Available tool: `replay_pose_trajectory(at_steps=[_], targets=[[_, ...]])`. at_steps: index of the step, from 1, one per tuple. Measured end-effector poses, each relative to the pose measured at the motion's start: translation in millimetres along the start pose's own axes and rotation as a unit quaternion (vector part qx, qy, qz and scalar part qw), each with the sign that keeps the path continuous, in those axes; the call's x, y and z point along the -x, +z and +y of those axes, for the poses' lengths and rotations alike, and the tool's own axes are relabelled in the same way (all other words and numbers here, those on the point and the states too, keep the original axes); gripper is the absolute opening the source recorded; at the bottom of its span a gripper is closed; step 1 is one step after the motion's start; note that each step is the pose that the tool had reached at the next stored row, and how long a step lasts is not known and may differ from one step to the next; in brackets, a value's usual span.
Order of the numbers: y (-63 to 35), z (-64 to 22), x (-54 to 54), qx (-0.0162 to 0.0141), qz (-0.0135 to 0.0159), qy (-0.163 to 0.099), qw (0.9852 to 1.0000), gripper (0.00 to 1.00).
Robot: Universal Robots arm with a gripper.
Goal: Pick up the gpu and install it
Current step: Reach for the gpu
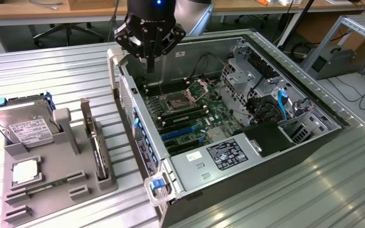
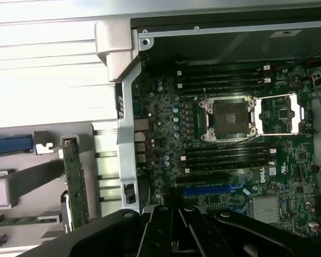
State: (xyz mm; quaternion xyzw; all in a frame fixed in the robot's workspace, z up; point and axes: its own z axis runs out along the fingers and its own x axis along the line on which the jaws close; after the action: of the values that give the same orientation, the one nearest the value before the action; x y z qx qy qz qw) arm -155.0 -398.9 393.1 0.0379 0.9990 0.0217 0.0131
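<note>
The gpu (image 1: pixel 98 154) stands on edge in a slot of the grey holder (image 1: pixel 55 166), left of the computer case in the exterior view, its pale bracket at the far end. In the wrist view the gpu (image 2: pixel 75 184) shows edge-on as a thin green-edged card. My gripper (image 1: pixel 150 64) hangs above the case's far left corner, over the motherboard (image 1: pixel 189 114), well apart from the gpu. Its black fingers (image 2: pixel 161 227) are shut together with nothing between them. The blue expansion slots (image 1: pixel 179 132) on the board lie bare.
The open computer case (image 1: pixel 309 142) lies on its side on a ribbed metal table (image 1: pixel 55 71). The holder also carries a silver hard drive (image 1: pixel 25 124), a small square chip (image 1: pixel 25 172) and a narrow memory stick (image 1: pixel 51 185). Cables and drive cages crowd the case's right side.
</note>
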Motion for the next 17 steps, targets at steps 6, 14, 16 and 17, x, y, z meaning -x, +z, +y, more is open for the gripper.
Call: replay_pose_trajectory(at_steps=[6,14,16,17], targets=[[-0.2,-0.9,-11.9,0.0000,0.0000,0.000,1.0000,0.11],[-0.4,-2.4,-32.1,0.0000,0.0000,0.000,1.0000,0.11],[-0.5,-2.9,-37.6,0.0000,0.0000,0.000,1.0000,0.11],[-0.5,-3.1,-40.5,0.0000,0.0000,0.000,1.0000,0.11]])
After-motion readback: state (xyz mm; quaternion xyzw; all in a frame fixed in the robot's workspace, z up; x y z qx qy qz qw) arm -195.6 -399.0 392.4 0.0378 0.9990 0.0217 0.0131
